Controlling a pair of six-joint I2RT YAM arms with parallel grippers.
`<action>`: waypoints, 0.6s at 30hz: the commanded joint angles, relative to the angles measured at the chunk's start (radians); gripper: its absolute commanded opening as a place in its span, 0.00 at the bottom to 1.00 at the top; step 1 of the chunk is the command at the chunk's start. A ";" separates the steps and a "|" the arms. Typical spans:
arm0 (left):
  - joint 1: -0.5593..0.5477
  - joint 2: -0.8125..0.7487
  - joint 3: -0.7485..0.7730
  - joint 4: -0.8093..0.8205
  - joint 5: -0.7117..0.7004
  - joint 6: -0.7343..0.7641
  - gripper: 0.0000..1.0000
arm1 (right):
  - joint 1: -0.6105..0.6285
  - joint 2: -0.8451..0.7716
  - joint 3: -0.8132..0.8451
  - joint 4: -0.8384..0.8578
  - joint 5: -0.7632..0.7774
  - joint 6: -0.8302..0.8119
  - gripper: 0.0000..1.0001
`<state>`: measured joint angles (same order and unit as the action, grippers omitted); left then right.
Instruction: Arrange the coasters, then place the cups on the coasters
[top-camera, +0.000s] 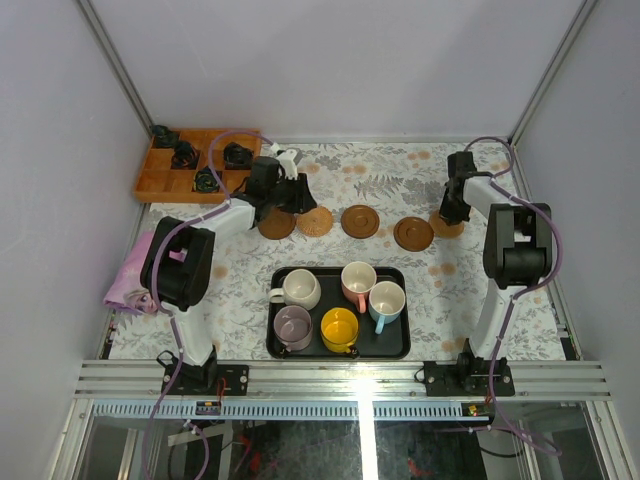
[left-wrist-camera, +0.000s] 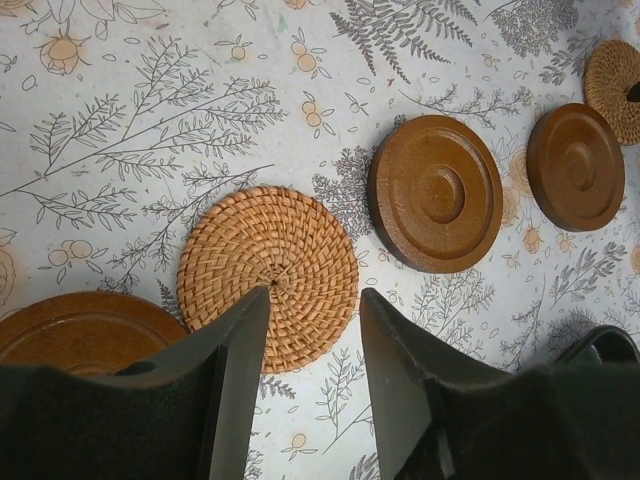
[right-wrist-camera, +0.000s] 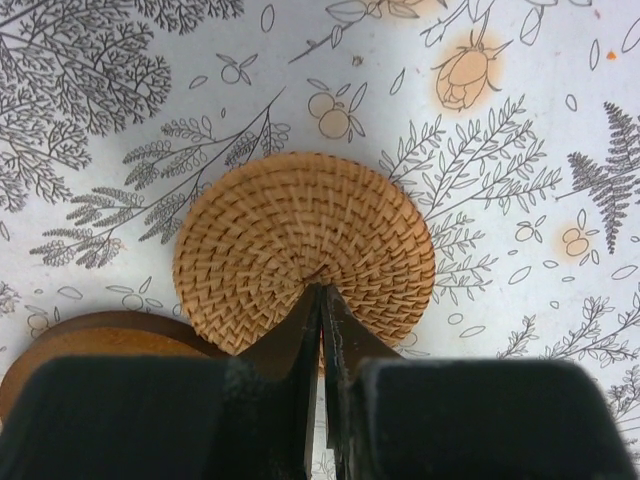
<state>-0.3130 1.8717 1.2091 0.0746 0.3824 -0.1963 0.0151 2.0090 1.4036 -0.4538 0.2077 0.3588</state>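
Closest to the lens, the left gripper (left-wrist-camera: 314, 305) is seen with its black jaws partly apart and nothing between them, poised above the near edge of the left woven coaster (left-wrist-camera: 268, 275). On the other side, the right gripper (right-wrist-camera: 322, 300) is shown pinched fully together and empty. Its tips are set over the near part of the right woven coaster (right-wrist-camera: 305, 250); whether contact is made cannot be told.

From above, five coasters are laid in a line across the floral tablecloth (top-camera: 440, 290). One woven disc is placed second from the left and the other at the far right end, with three wooden coasters (top-camera: 360, 221) in the remaining places. Spacing is uneven: each woven disc is crowded just beside a wooden neighbour, touching or nearly so.

All five cups (top-camera: 339, 328) are found in the black tray (top-camera: 392, 343) near the arm bases, none yet on a coaster. So the arranging step is judged to be in hand and close to finished. Next, the two woven discs would need to be eased clear of their neighbours. A flat press-and-slide is called for, since such thin discs can hardly be pinched.
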 joint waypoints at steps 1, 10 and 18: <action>0.012 -0.035 -0.003 0.030 0.014 0.015 0.43 | 0.006 -0.085 0.048 -0.029 -0.028 -0.035 0.07; 0.027 -0.058 -0.022 0.028 -0.017 0.025 0.48 | 0.034 -0.210 0.042 0.012 -0.151 -0.075 0.15; 0.032 -0.079 -0.066 0.020 -0.035 0.008 0.95 | 0.180 -0.180 -0.033 0.034 -0.162 -0.111 0.08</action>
<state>-0.2878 1.8294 1.1751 0.0734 0.3679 -0.1864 0.1246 1.8080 1.3941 -0.4271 0.0792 0.2783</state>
